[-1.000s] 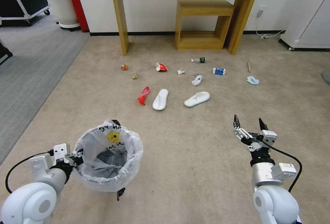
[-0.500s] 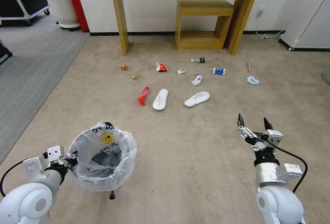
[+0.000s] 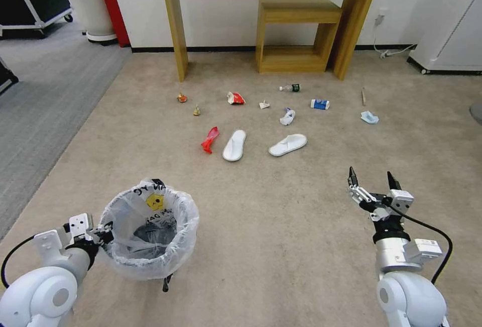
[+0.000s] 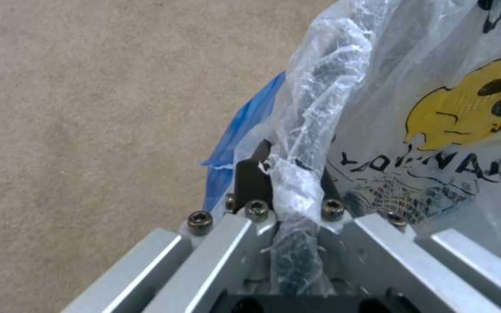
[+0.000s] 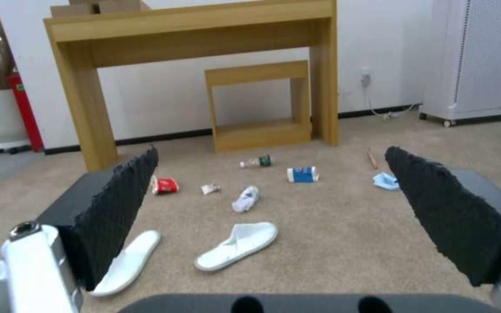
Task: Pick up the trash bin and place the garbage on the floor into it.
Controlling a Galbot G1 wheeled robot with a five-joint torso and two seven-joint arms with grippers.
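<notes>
My left gripper (image 3: 103, 231) is shut on the near-left rim of the trash bin (image 3: 148, 234), a black bin lined with a crinkly white bag. The left wrist view shows the bag's bunched edge (image 4: 302, 143) pinched between the jaws. My right gripper (image 3: 370, 180) hangs open over the bare floor (image 3: 281, 226) at the right. Ahead lies the garbage: a red plastic bag (image 3: 210, 139), two white slippers (image 3: 234, 144) (image 3: 287, 144), a red wrapper (image 3: 235, 98), crumpled paper (image 3: 287, 116), a bottle (image 3: 290, 87), a carton (image 3: 320, 104), a mask (image 3: 369, 117) and a stick (image 3: 363, 96).
A wooden desk (image 3: 175, 25) with a small wooden shelf unit (image 3: 296, 33) under it stands at the far wall. Grey carpet (image 3: 40, 96) runs along the left. A white cabinet (image 3: 452, 25) stands at the back right, a planter (image 3: 93, 13) at the back left.
My left arm has drawn the trash bin to the left and nearer to me. The right gripper has drifted slightly right, still open. The litter has not moved.
</notes>
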